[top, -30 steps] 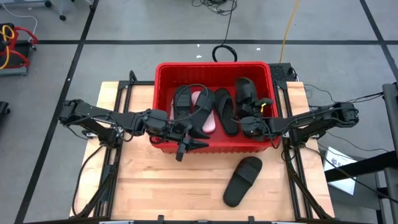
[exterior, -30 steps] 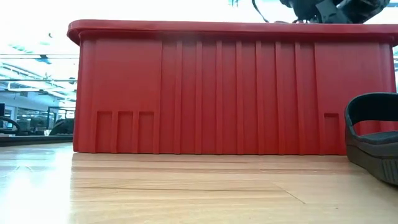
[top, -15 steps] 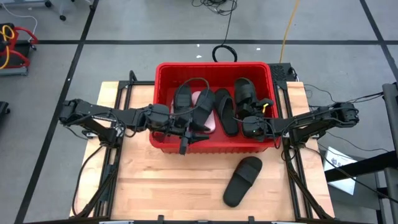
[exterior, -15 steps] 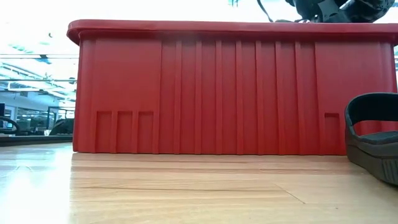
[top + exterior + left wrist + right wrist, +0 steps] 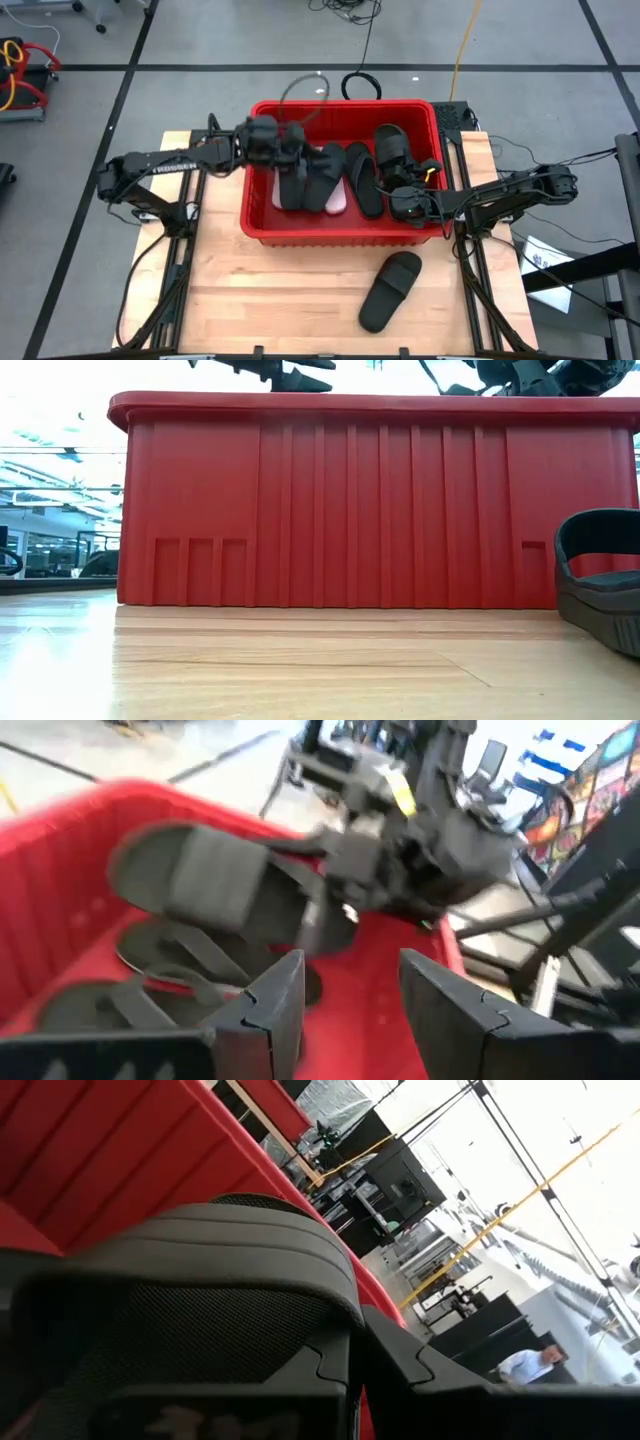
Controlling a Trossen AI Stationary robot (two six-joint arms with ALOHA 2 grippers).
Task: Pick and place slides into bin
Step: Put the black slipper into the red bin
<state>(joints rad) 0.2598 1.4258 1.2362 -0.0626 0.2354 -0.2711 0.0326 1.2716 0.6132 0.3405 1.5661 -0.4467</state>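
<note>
Holding several black slides (image 5: 358,176) and two pink slides (image 5: 336,200), the red bin (image 5: 262,228) is set on the wooden surface (image 5: 250,300). One black slide (image 5: 390,290) is left outside. Left end effector (image 5: 300,160): apart, empty, above bin. Right end effector (image 5: 405,200): together, inside bin's right end.

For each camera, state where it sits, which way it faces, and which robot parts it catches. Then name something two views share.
High view: overhead, looking down at a slant; both arms, the left gripper open, the right gripper shut over the bin.
Low view: table height, facing the bin's wall; arm parts show above the rim.
Left wrist view: on the left arm, looking past its open fingers into the bin.
Right wrist view: on the right arm, close against a black slide.
Shared: the lone slide on the table appears in high and low views.
</note>
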